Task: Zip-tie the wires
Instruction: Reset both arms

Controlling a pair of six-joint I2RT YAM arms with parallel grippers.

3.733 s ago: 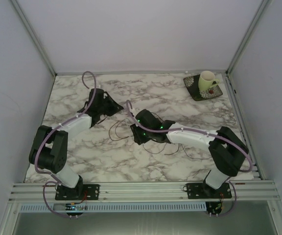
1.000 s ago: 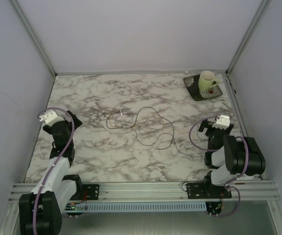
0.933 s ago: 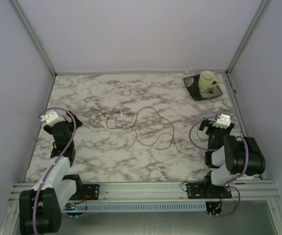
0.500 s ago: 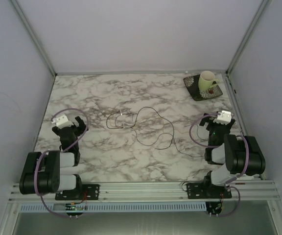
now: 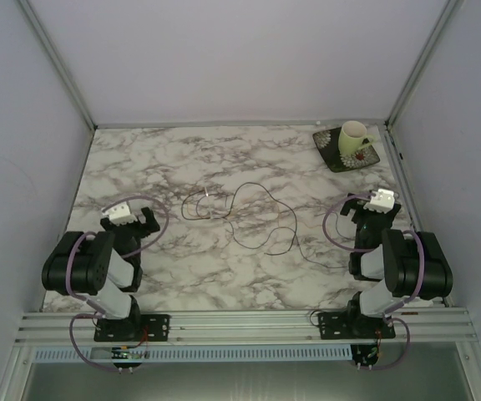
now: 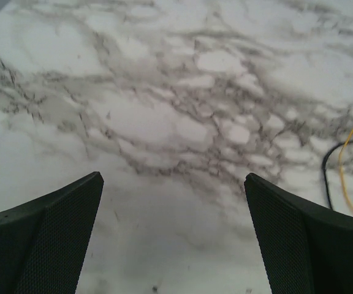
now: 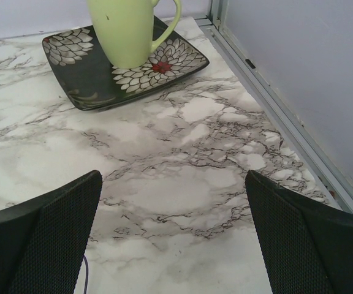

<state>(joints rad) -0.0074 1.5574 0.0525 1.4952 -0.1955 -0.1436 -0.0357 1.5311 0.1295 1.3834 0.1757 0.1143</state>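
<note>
The wires (image 5: 245,215) lie in loose dark loops on the middle of the marble table, with a small white piece (image 5: 208,195) on their left loop. My left gripper (image 5: 129,224) is folded back near its base, left of the wires and apart from them. Its fingers (image 6: 54,226) stand open over bare marble in the left wrist view (image 6: 172,177). A dark strand (image 6: 327,177) and a yellow strand (image 6: 346,165) show at that view's right edge. My right gripper (image 5: 376,210) sits right of the wires, open and holding nothing (image 7: 172,174).
A pale green mug (image 5: 354,138) (image 7: 130,30) stands on a dark flowered plate (image 5: 341,159) (image 7: 91,86) in the far right corner. An aluminium frame rail (image 7: 274,104) and wall run along the right edge. Purple arm cables (image 5: 334,230) loop beside each gripper.
Both arms have pulled back from the wires to their bases. Over the last second the left arm folded down, its gripper moving right and nearer. The right arm barely moved.
</note>
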